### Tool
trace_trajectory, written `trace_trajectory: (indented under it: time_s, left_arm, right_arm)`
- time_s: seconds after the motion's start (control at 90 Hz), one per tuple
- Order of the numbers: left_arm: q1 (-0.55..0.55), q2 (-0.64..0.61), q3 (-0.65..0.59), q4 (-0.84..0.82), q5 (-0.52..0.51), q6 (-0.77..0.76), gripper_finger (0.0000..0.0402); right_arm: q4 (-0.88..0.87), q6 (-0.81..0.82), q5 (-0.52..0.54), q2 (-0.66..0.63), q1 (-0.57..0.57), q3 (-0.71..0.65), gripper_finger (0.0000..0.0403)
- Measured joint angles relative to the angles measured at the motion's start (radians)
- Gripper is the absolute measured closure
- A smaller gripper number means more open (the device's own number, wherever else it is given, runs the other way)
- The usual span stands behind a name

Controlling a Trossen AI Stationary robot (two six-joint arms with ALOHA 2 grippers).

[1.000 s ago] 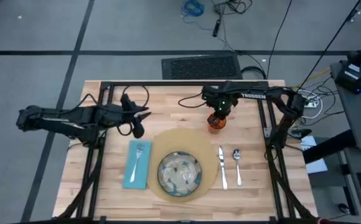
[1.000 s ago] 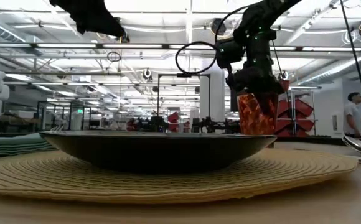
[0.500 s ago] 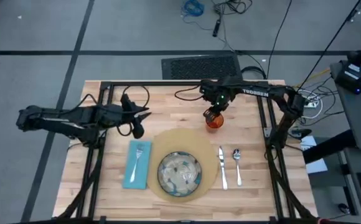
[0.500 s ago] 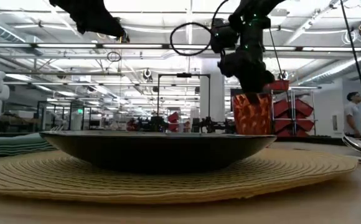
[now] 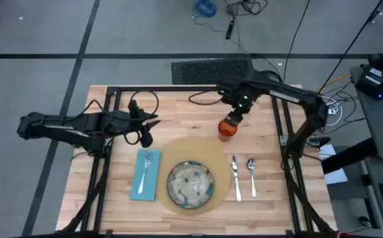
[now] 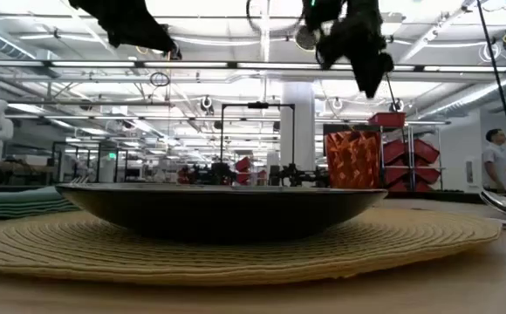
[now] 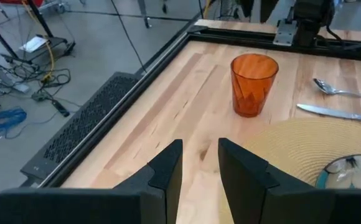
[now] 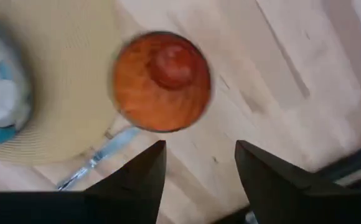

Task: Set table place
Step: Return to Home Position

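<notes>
In the low view the orange cup (image 6: pixel 353 160) has its base hidden behind the dish (image 6: pixel 222 209)

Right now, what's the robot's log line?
right tool open above orange cup | cup upright beside placemat | left tool open, parked left

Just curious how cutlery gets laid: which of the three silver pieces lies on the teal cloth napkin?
The silver fork, left of the round tan placemat. The silver knife and silver spoon lie on the bare wooden table to its right.
</notes>
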Motion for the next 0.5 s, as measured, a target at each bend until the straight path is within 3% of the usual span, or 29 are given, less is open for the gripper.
trace_trajectory:
  time_s: [0.144, 0.289, 0.389, 0.5]
  left_arm:
    - [-0.021, -0.05, 0.001, 0.005, 0.0, 0.0, 0.0314]
    - [-0.047, -0.107, 0.001, 0.002, -0.001, 0.008, 0.0314]
    - [-0.062, -0.147, -0.011, 0.037, -0.022, 0.038, 0.0314]
    - [-0.068, -0.209, -0.106, 0.197, -0.016, 0.098, 0.0314]
  right_arm:
    - [0.023, -0.01, 0.025, -0.157, 0.109, 0.0, 0.0232]
    - [0.222, 0.003, 0.083, -0.359, 0.248, -0.044, 0.0239]
    - [0.439, -0.001, 0.11, -0.535, 0.352, -0.189, 0.0242]
    - [0.658, 0.0, 0.14, -0.758, 0.44, -0.442, 0.0243]
